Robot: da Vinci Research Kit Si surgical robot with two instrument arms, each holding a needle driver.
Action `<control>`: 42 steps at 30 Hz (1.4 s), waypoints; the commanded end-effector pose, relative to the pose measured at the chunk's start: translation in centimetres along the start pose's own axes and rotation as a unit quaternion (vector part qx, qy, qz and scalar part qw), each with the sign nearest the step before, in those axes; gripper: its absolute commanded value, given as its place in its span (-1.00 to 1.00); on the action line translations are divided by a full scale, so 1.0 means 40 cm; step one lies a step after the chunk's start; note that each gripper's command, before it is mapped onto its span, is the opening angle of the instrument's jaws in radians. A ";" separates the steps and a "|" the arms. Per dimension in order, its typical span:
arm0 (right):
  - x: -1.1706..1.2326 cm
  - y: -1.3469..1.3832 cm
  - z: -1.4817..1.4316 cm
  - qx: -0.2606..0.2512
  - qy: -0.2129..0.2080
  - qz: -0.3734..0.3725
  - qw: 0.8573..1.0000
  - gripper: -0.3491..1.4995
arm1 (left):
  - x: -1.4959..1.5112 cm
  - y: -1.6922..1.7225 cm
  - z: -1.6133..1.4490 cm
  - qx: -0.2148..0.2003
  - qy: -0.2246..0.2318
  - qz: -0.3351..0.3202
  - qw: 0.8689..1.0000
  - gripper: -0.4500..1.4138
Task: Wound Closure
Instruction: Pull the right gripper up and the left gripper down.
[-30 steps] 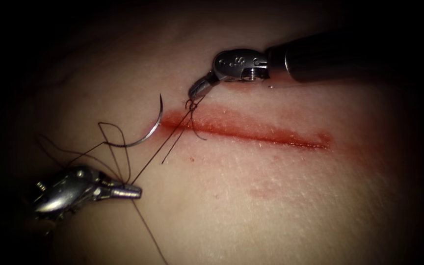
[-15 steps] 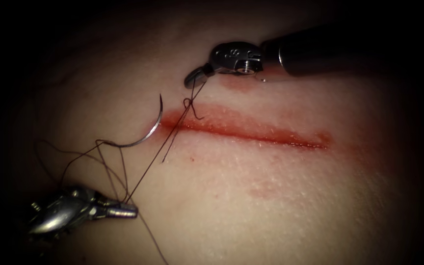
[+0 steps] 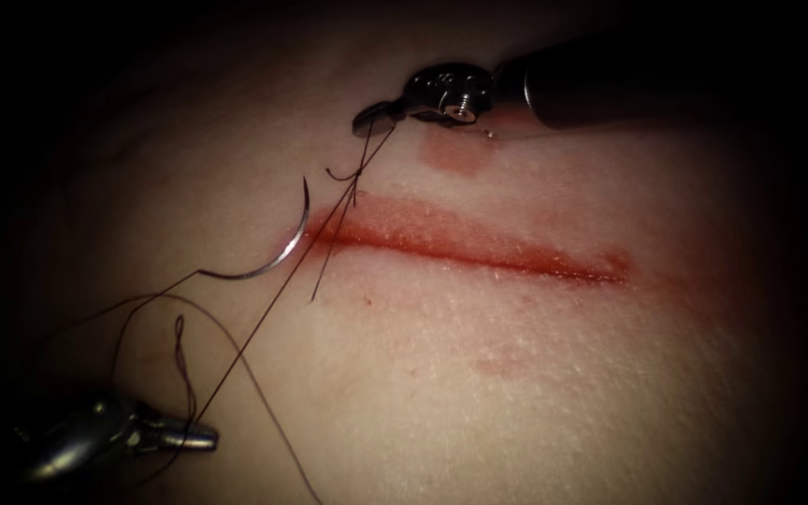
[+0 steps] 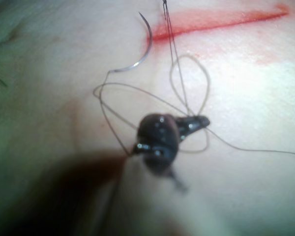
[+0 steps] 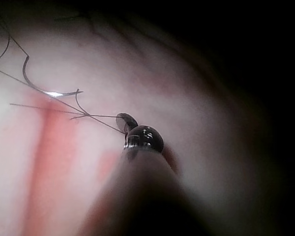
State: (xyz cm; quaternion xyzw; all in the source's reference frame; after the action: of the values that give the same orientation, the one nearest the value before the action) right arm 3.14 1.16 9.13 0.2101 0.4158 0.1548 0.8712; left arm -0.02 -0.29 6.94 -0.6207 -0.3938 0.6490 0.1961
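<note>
Nearest, well below and left of the cut: left claw closed narrow on the thread, loose loops trailing beside it over the tissue. Running taut from there up across the cut's left end to a small knot lifted just beyond the cut. Between, at the cut's left end: needle lying free on the surface, tip up, held by neither claw, not in the tissue so far as can be told. Farthest, beyond the cut's left end: right claw pinched shut on the thread just past the knot. Drawn farther apart than a second ago, so judged as tightening the throw; calls for even, opposed pull to seat the knot down onto the cut.
</note>
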 end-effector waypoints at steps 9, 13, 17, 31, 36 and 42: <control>-0.0030 0.0048 -0.0016 -0.029 0.014 0.118 0.993 -1.00 | -0.0026 0.0014 0.0017 0.002 0.006 -0.004 1.000 -0.89; -0.0039 0.0061 -0.0028 -0.037 0.018 0.143 0.989 -1.00 | -0.0027 0.0023 0.0007 0.002 0.006 -0.004 1.000 -0.89; -0.0043 0.0071 -0.0035 -0.047 0.019 0.151 0.987 -1.00 | -0.0030 0.0035 -0.0014 0.007 0.007 -0.003 1.000 -0.89; -0.0036 0.0099 -0.0049 -0.024 0.030 0.172 0.984 -1.00 | -0.0039 0.0057 -0.0061 0.017 0.013 -0.015 1.000 -0.89; -0.0042 0.0108 -0.0048 -0.009 0.069 0.267 0.961 -1.00 | -0.0044 0.0066 -0.0081 0.023 0.011 -0.015 1.000 -0.89; -0.0051 0.0128 -0.0058 0.053 0.186 0.410 0.891 -1.00 | -0.0049 0.0072 -0.0099 0.030 0.012 -0.015 0.999 -0.89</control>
State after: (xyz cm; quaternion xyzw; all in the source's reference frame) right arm 2.73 1.54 9.34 0.3867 0.4576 0.5203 0.6085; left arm 0.52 -0.45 6.81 -0.6156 -0.3793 0.6517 0.2289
